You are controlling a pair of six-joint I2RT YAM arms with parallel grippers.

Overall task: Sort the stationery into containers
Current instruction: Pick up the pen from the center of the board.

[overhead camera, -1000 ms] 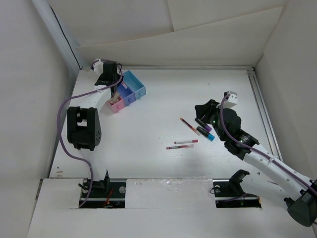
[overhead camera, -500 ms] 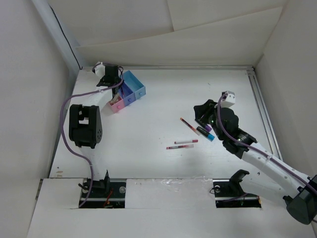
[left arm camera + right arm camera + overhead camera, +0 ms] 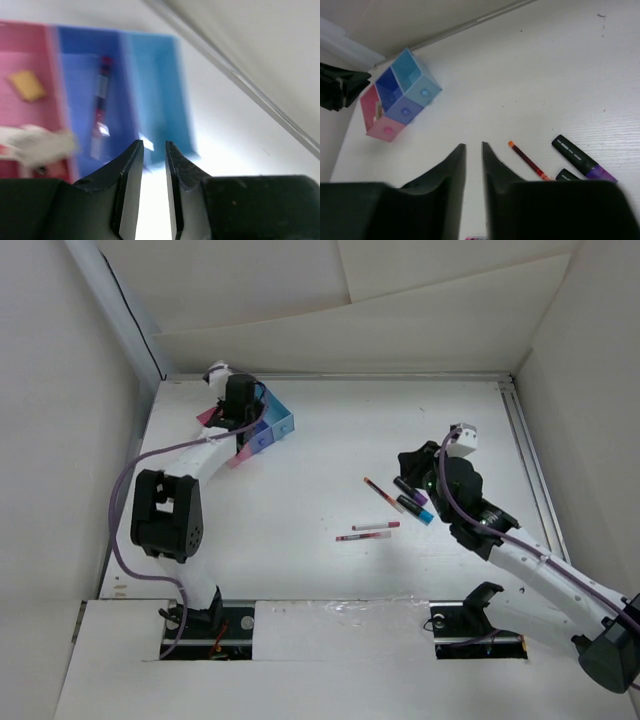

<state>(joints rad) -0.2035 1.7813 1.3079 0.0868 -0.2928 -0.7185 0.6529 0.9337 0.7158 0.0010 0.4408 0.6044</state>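
The containers (image 3: 277, 418), joined pink (image 3: 25, 60), medium blue (image 3: 80, 75) and light blue (image 3: 160, 85) bins, stand at the far left. The blue bin holds a pink-red pen (image 3: 101, 102). The pink bin holds a beige eraser (image 3: 27, 85) and a blurred white piece (image 3: 42, 142). My left gripper (image 3: 238, 405) hovers over the bins, jaws nearly together and empty (image 3: 154, 145). My right gripper (image 3: 408, 466) is above the table, jaws nearly together and empty (image 3: 473, 146). A red pen (image 3: 527, 160), two dark markers (image 3: 582, 159) (image 3: 570, 176) and two pens (image 3: 375, 526) (image 3: 362, 536) lie on the table.
White walls enclose the table on the left, back and right. A metal rail (image 3: 530, 470) runs along the right edge. The left arm's cable (image 3: 125, 480) loops near the left wall.
My left gripper has swung right and slightly away from the back wall, over the bins. My right gripper has barely moved. The pens and markers lie where they were.
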